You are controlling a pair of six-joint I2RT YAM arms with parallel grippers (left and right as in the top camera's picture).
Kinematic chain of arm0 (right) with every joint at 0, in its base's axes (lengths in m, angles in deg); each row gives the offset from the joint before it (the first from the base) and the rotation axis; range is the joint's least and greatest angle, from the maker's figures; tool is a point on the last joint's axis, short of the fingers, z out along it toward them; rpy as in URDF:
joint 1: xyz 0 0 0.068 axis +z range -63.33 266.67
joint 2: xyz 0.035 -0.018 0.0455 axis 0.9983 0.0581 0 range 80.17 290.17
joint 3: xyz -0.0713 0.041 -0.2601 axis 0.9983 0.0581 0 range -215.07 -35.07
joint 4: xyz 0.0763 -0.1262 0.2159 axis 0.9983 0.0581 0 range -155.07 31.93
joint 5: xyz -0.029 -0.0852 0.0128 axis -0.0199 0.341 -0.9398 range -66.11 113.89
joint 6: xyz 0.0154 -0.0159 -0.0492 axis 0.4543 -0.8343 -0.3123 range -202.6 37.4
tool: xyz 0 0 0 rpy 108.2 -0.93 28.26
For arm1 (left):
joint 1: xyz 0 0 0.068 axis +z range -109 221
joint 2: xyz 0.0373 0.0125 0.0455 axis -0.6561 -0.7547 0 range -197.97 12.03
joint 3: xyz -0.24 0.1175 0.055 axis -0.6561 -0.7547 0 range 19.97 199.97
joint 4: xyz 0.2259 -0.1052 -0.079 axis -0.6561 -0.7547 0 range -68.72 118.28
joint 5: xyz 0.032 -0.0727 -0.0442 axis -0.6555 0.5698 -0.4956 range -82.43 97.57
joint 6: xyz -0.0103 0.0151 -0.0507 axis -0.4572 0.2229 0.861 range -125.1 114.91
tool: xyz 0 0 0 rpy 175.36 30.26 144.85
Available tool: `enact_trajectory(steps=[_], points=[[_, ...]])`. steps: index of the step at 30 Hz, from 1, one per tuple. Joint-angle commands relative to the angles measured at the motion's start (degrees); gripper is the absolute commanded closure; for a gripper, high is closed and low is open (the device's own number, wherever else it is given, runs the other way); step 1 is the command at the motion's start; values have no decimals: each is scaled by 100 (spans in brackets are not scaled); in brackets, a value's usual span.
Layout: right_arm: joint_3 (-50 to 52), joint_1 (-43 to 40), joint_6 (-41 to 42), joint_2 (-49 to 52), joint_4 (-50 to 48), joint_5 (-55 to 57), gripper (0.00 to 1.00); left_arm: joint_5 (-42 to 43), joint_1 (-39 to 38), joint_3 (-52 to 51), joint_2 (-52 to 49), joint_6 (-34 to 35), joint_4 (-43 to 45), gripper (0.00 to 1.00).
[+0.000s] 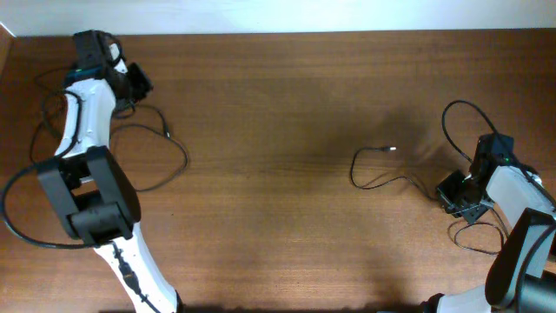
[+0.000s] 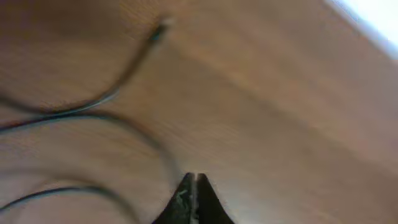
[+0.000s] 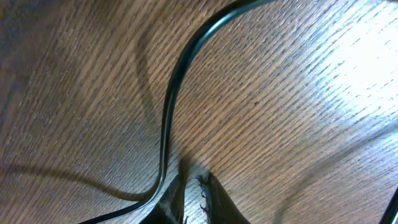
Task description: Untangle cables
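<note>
One thin black cable [image 1: 178,156] lies in a loose loop on the left of the wooden table, its plug end [image 1: 165,133] pointing inward. A second cable [image 1: 358,178] curls near the middle right, with its plug [image 1: 393,149] catching light. A third loop [image 1: 447,122] rises by the right arm. My left gripper [image 1: 139,84] hovers at the far left; in its wrist view the gripper [image 2: 196,178] is shut on nothing, with blurred cables [image 2: 93,106] ahead. My right gripper [image 3: 193,177] stands slightly open, and a cable [image 3: 166,124] runs just outside its left finger.
The table's far edge meets a white wall [image 1: 278,16] at the top. Thicker black arm cables [image 1: 17,209] trail round the left arm's base. Another arm cable [image 1: 473,243] lies near the right arm.
</note>
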Motion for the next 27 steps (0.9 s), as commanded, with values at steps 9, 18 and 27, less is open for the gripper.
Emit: enact_trajectory(steps=[9,18,27], points=[[155,-11,48,46,-52,-31,87,-2124,551,-841,0,2035,-343,100],[155,-11,48,46,-52,-31,86,-2240,898,-857,-227,1961,557,97],[155,-11,48,46,-11,-31,86,-2269,925,-855,-852,1961,1169,100]])
